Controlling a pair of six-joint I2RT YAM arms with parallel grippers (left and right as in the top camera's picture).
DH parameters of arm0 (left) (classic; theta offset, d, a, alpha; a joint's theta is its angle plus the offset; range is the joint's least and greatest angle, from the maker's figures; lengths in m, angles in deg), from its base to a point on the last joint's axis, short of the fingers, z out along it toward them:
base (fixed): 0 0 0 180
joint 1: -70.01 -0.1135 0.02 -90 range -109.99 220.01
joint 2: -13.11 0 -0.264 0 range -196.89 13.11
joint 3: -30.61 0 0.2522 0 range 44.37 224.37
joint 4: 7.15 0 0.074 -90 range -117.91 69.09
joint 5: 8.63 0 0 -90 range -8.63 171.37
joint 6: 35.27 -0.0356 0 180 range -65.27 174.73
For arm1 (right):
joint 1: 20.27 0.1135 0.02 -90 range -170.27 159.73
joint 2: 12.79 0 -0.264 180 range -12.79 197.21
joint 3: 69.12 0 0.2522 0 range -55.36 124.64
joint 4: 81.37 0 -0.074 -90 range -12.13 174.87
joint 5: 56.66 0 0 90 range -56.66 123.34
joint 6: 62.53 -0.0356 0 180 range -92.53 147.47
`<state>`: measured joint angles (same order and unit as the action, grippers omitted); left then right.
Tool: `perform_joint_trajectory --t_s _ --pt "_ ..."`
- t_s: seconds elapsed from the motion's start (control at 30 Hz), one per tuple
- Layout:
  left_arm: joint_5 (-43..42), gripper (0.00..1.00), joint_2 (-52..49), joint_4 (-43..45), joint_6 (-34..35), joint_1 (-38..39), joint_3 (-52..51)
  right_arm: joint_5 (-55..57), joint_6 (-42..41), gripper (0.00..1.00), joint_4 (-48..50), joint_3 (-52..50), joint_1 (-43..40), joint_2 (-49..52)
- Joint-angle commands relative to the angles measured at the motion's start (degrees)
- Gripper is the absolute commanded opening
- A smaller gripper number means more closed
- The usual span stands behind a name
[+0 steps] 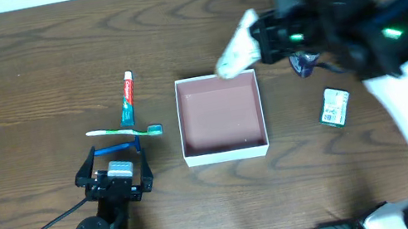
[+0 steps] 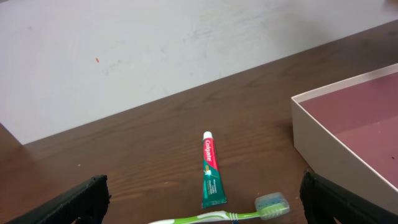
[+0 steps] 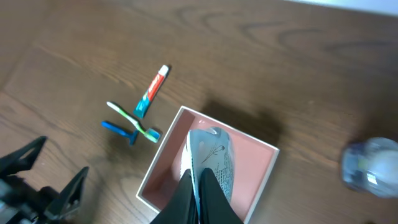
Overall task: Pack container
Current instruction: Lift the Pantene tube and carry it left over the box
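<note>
The container [image 1: 226,154] is a shallow white-walled box with a reddish-brown floor, in the middle of the table. It also shows in the left wrist view [image 2: 323,134] and the right wrist view [image 3: 271,163]. My right gripper [image 1: 262,37] [image 3: 200,177] is shut on a soft white tube with dark print [image 1: 236,48] [image 3: 211,155], held in the air above the container's far side. My left gripper [image 1: 116,153] [image 2: 202,186] is open and empty, low over the table left of the container, just short of the razor and toothbrush.
A red and green toothpaste tube [image 1: 127,99] [image 2: 211,169] lies left of the container. A green toothbrush [image 1: 123,131] [image 2: 236,216] and a blue razor [image 1: 118,150] lie below it. A green packet [image 1: 335,106] and a small clear bottle [image 1: 305,65] [image 3: 371,167] lie right of the container.
</note>
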<state>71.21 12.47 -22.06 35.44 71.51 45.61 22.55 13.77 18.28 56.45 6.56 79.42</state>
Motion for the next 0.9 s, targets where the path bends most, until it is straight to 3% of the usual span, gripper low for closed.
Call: perform_joint_trajectory --t_s 0.0,0.5,0.87 --pt "-0.8 0.98 0.0 -1.9 0.5 -0.3 -1.0 4.0 -3.1 0.01 1.5 1.3 3.8 3.5" --pt "-0.8 0.98 0.0 -1.9 0.5 -0.3 -1.0 8.2 -5.7 0.01 7.1 1.3 10.3 16.7" --pt "-0.8 0.98 0.0 -1.9 0.5 -0.3 -1.0 24.0 -12.6 0.01 10.2 1.3 17.0 21.1"
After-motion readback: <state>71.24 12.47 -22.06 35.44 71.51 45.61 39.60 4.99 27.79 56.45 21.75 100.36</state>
